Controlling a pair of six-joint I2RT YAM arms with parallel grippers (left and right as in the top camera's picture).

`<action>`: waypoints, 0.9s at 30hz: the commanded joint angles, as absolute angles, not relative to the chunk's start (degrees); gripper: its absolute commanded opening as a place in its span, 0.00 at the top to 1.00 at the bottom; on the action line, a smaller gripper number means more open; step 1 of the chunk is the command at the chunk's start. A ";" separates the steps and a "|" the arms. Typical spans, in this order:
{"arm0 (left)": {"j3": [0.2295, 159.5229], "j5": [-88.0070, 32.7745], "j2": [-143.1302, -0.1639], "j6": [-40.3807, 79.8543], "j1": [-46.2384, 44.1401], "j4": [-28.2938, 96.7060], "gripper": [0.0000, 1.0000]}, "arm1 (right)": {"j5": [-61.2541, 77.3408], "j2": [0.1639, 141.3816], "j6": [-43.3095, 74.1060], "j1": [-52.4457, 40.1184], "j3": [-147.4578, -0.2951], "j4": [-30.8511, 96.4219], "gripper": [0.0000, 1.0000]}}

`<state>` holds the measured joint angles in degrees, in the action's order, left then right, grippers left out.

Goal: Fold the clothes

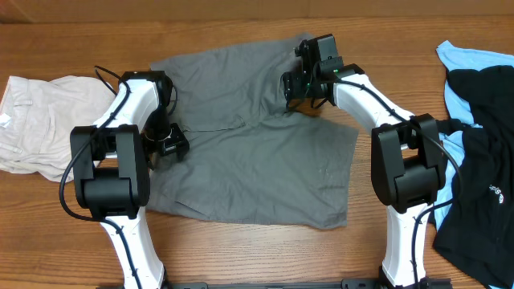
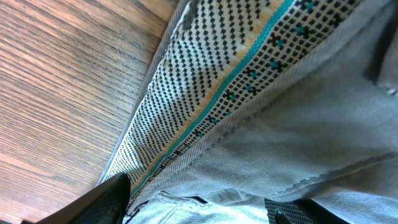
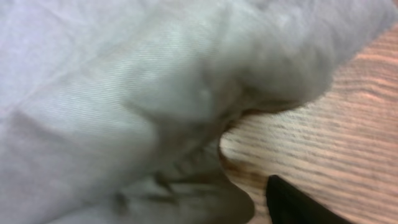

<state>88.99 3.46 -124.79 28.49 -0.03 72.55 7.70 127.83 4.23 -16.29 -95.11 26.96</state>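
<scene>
Overhead looks down — wrist views hug shorts [image 1: 249,152].

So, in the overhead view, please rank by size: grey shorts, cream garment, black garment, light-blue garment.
1. Grey shorts.
2. Black garment and cream garment: look alike, both cut off by the frame.
3. Light-blue garment, mostly covered.
</scene>
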 commanded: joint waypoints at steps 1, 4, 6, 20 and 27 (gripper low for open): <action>87.90 1.45 -129.23 28.73 -0.78 70.61 0.27 | 9.08 128.03 2.48 -16.78 -94.89 25.50 0.44; 87.90 1.45 -129.23 28.75 -0.78 70.61 0.27 | 9.06 128.03 2.48 -16.78 -94.89 25.30 0.79; 87.90 1.45 -129.23 28.73 -0.78 70.61 0.27 | 6.52 127.98 2.52 -16.60 -94.89 27.09 0.96; 87.90 1.54 -129.23 28.71 -0.78 69.80 0.27 | -43.20 119.15 11.16 -9.30 -96.88 40.49 0.62; 87.90 1.74 -129.23 28.23 -0.78 70.46 0.26 | -40.05 119.15 15.75 -9.23 -96.79 48.95 0.36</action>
